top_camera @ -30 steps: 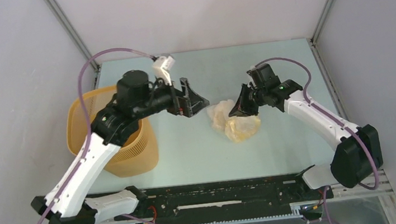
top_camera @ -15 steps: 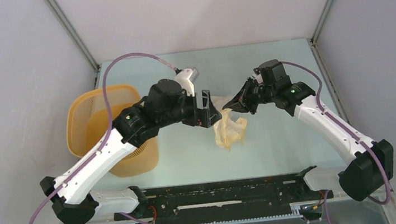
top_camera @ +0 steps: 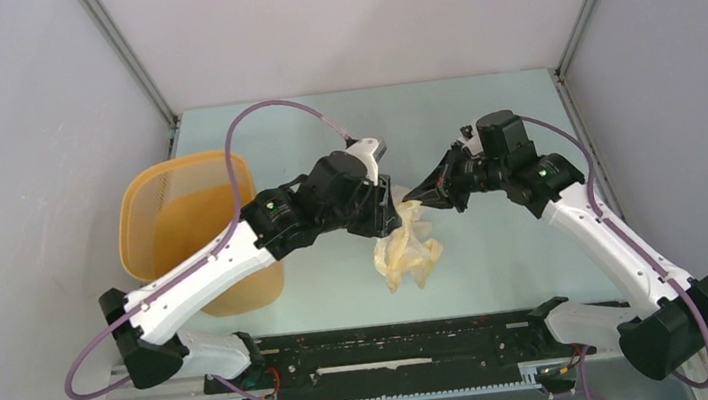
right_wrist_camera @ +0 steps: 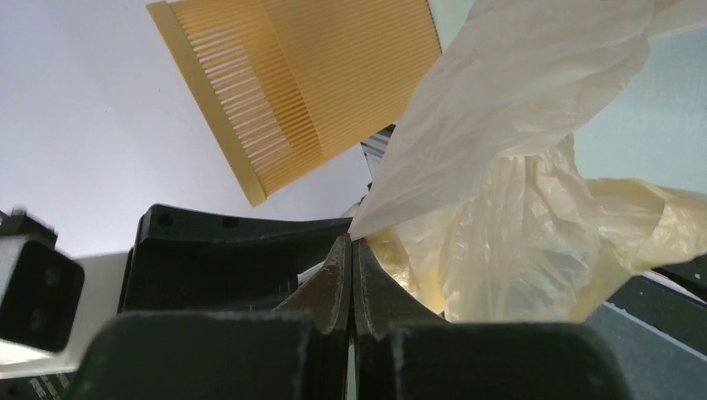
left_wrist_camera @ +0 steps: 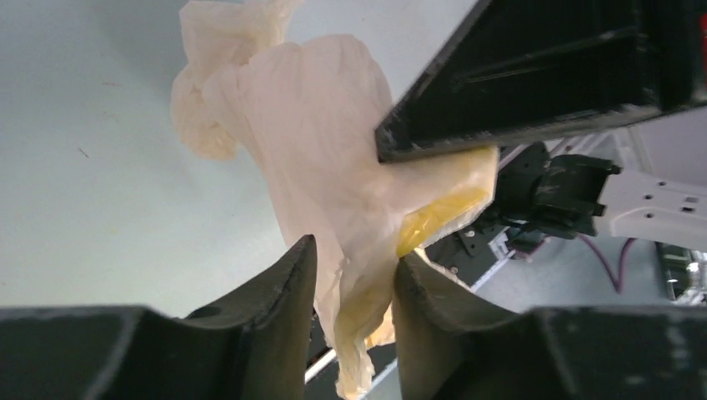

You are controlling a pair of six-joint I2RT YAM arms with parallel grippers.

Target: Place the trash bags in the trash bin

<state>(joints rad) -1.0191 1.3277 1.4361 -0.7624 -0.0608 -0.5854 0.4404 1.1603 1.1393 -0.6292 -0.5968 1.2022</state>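
A wrinkly cream-white trash bag (top_camera: 406, 246) with a yellowish rim hangs above the middle of the table. My right gripper (top_camera: 413, 196) is shut on its upper edge; in the right wrist view its tips (right_wrist_camera: 351, 240) pinch the film (right_wrist_camera: 534, 167). My left gripper (top_camera: 394, 213) reaches in from the left. Its jaws (left_wrist_camera: 354, 252) stand apart, with a fold of the bag (left_wrist_camera: 317, 142) hanging between them and touching the right finger. The orange-yellow trash bin (top_camera: 140, 189) stands upright at the left, behind the left arm; its slotted wall (right_wrist_camera: 308, 75) shows in the right wrist view.
A black rail (top_camera: 397, 344) runs along the near edge between the arm bases. Grey walls and metal posts (top_camera: 127, 55) enclose the table on three sides. The right gripper's black finger (left_wrist_camera: 542, 75) is close above the left gripper.
The right gripper has lifted the bag off the table. The left arm has come down to the bag, and its jaws have narrowed around a fold.
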